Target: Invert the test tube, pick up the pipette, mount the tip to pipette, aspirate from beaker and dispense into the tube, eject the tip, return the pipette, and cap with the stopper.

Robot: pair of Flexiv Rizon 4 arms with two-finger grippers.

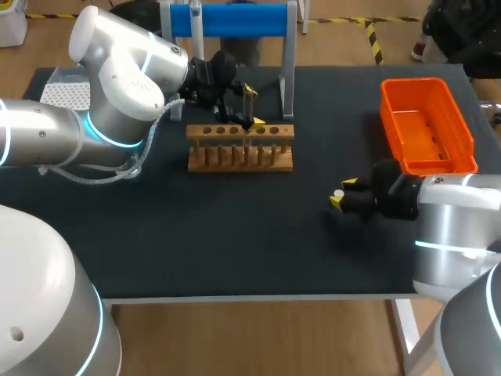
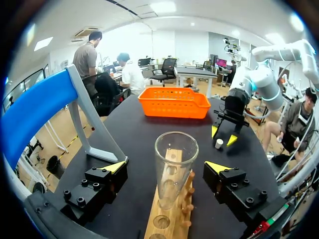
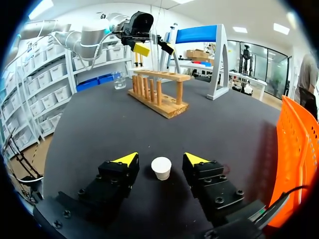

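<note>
Two claws hang over our black table (image 1: 235, 243): at the wooden rack (image 1: 240, 150) our left claw (image 2: 167, 168) stands wide, one finger (image 2: 115, 168) each side of the glass tube (image 2: 175, 149) without touching it, and the tube stands upright at the rack, mouth up. Our right claw (image 3: 160, 160) is only partly open around the small white stopper (image 3: 161, 168) on the table. We judge the tube is being handled, so any grip should close gently on mid-glass, square, and lift straight up.

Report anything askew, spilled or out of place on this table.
Nothing stands out. The test tube stands at the wooden rack between the open fingers of the left gripper; the white stopper sits on the table between those of the right gripper. No spill shows.
</note>
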